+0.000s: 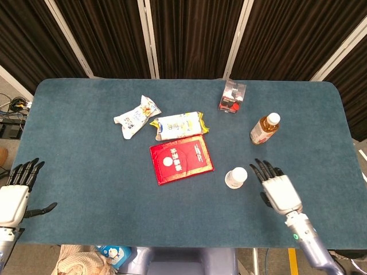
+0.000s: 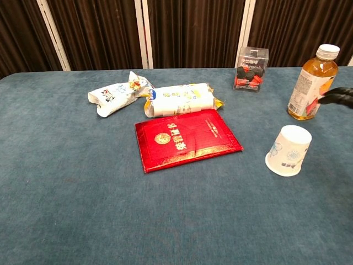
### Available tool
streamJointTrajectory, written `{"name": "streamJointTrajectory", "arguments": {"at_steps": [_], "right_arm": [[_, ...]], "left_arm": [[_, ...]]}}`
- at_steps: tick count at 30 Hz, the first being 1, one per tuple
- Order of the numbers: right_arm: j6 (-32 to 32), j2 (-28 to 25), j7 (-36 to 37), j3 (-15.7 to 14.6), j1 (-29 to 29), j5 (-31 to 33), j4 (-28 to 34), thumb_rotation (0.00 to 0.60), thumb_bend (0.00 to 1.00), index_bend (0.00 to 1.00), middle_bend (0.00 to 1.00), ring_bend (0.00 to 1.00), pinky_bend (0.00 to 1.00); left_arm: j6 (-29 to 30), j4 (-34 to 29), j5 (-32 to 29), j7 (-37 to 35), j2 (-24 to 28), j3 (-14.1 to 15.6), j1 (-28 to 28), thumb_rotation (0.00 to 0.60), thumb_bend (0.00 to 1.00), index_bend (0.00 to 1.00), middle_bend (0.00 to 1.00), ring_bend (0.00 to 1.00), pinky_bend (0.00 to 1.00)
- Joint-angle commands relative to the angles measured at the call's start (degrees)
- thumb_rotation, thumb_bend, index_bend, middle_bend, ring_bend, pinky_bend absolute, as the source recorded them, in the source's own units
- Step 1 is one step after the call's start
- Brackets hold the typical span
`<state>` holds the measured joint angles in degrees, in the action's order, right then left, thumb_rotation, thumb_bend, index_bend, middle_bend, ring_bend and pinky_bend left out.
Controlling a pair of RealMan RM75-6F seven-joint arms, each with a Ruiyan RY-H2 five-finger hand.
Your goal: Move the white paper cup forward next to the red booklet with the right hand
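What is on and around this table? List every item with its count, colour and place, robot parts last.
table: one, blue-green cloth top, fills both views
white paper cup: one, white, mouth down, right of the booklet, free of any hand
red booklet: one, red with gold print, lying flat mid-table
snack packets: two, white with yellow, behind the booklet; the other to its left
tea bottle: one, amber with white cap, upright, behind the cup
clear box: one, clear with black and red contents, far edge
left hand: one, black fingers apart, holding nothing, near-left edge
right hand: one, fingers spread, holding nothing, right of the cup
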<state>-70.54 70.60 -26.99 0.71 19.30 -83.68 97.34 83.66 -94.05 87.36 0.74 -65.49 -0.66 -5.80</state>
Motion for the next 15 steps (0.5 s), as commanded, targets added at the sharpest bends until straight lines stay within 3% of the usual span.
{"name": "streamJointTrajectory", "arguments": {"at_steps": [1, 9, 15], "right_arm": [[-3.47, -3.02, 2.50, -1.41, -2.65, -1.67, -0.01, 0.600, 0.39, 0.00, 0.00, 0.05, 0.24], [-14.74, -8.83, 9.14, -2.35, -10.19, -3.02, 0.36, 0.600, 0.39, 0.00, 0.00, 0.00, 0.18], [-21.19, -9.94, 17.08, -2.84, -15.05, -4.01, -3.26, 0.600, 0.39, 0.00, 0.00, 0.00, 0.15]], "left_arm": [[0.08, 0.09, 0.17, -0.02, -0.06, 0.02, -0.01, 0.600, 0.00, 0.00, 0.00, 0.00, 0.02], [1.37, 0.88, 1.42, -0.18, -0.46, 0.06, 0.21, 0.600, 0.00, 0.00, 0.00, 0.00, 0.02], [1.91, 1.34, 2.26, 0.24, -0.45, 0.16, 0.22, 0.600, 0.00, 0.00, 0.00, 0.00, 0.02]]}}
